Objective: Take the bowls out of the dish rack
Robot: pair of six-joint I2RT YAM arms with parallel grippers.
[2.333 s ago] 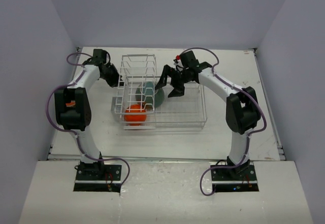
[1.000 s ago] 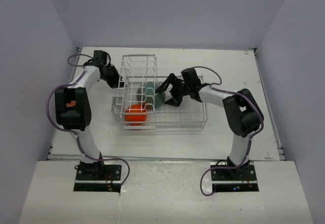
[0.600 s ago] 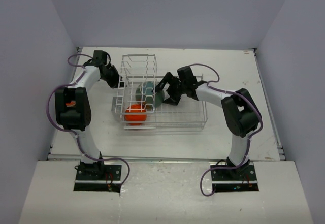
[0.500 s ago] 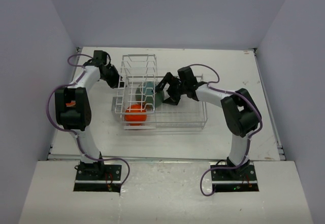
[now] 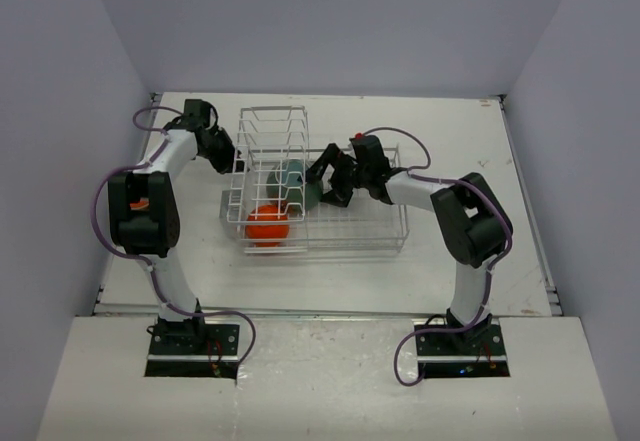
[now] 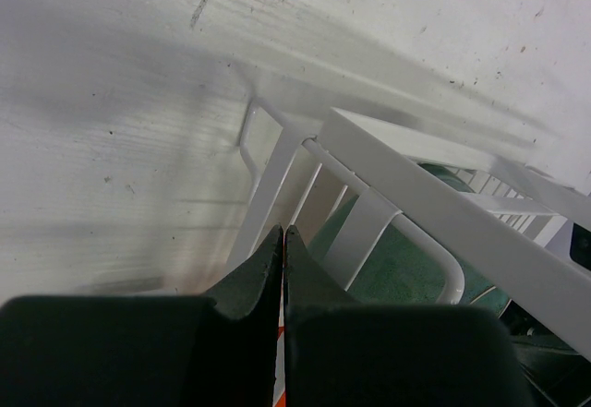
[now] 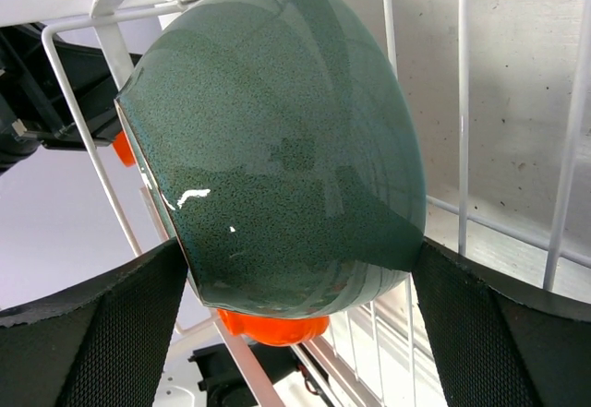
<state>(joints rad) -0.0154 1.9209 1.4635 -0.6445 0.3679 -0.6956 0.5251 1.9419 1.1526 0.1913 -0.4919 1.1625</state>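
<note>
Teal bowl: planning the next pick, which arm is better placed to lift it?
Right. The right fingers stand open on either side of the teal bowl; the left fingers are shut, beside the dish rack.

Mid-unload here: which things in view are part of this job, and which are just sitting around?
Job:
- dish rack
- teal bowl, on edge in the rack
- orange bowl, in the rack
- right claw, open around the teal bowl
- left claw, shut, at the rack's left end

Not the job:
- table
- grey walls
</note>
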